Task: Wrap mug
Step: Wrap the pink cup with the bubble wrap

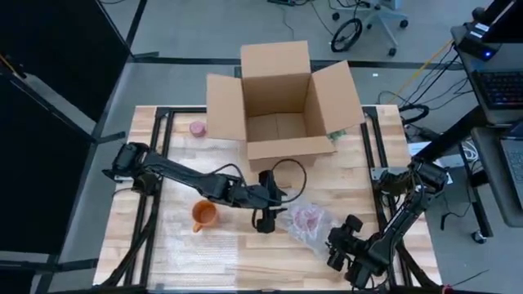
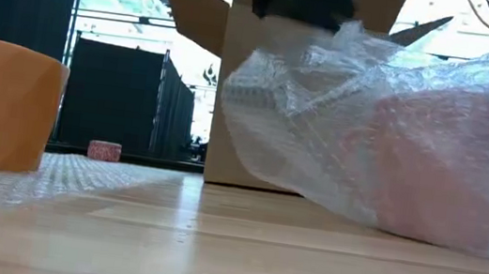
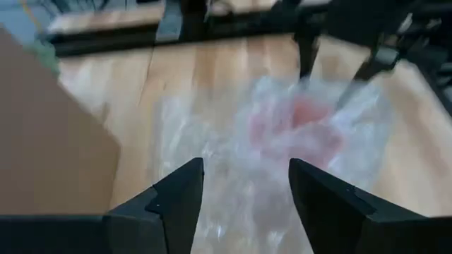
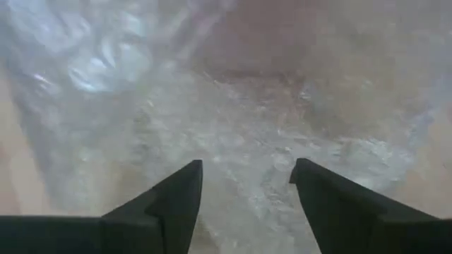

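Both grippers, left (image 1: 264,220) and right (image 1: 339,245), are open beside the pink mug (image 1: 308,217) lying in bubble wrap (image 1: 315,233); loose wrap may unfold if pinched badly.

The table (image 1: 359,175) is of light wood boards and has a black metal frame. Around it the floor (image 1: 188,28) is grey. On the left side stand tall black panels (image 1: 49,65). At the far side is an office chair (image 1: 377,18) on wheels, with cables (image 1: 425,77) on the floor. On the right is a desk with a keyboard (image 1: 500,88). In the low view, bright light comes behind dark partitions (image 2: 113,96).
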Controlling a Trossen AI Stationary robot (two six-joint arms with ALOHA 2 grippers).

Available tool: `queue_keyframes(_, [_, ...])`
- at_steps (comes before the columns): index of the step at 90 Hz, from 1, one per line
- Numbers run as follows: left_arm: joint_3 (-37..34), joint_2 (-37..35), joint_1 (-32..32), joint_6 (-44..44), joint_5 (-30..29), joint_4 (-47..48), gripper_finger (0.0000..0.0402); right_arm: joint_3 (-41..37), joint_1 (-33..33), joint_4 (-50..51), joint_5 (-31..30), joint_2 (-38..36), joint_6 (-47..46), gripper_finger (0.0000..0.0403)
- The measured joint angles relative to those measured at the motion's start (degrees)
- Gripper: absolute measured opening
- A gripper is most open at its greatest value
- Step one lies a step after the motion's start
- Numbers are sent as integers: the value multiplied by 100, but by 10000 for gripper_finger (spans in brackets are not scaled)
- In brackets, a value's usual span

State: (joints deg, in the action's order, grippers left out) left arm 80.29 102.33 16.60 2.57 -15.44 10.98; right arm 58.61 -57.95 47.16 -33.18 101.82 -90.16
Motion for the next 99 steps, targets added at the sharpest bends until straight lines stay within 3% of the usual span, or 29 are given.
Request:
queue_keyframes(21, [316,-32,252,-712,-878,615,172,0,0,-303,-95,0,-82,212])
queue_keyframes(59, [315,22,-297,-932,-1093,914,166,0,13,-415,-185,0,92,212])
queue_keyframes(68, [313,22,-383,-906,-1057,957,127,0,13,-416,-185,0,138,212])
queue_keyframes(81, [314,22,-361,-890,-488,905,20,0,13,-414,-183,0,152,212])
queue_keyframes(99, [306,-146,166,-890,-385,947,2,0,13,-411,-94,0,143,212])
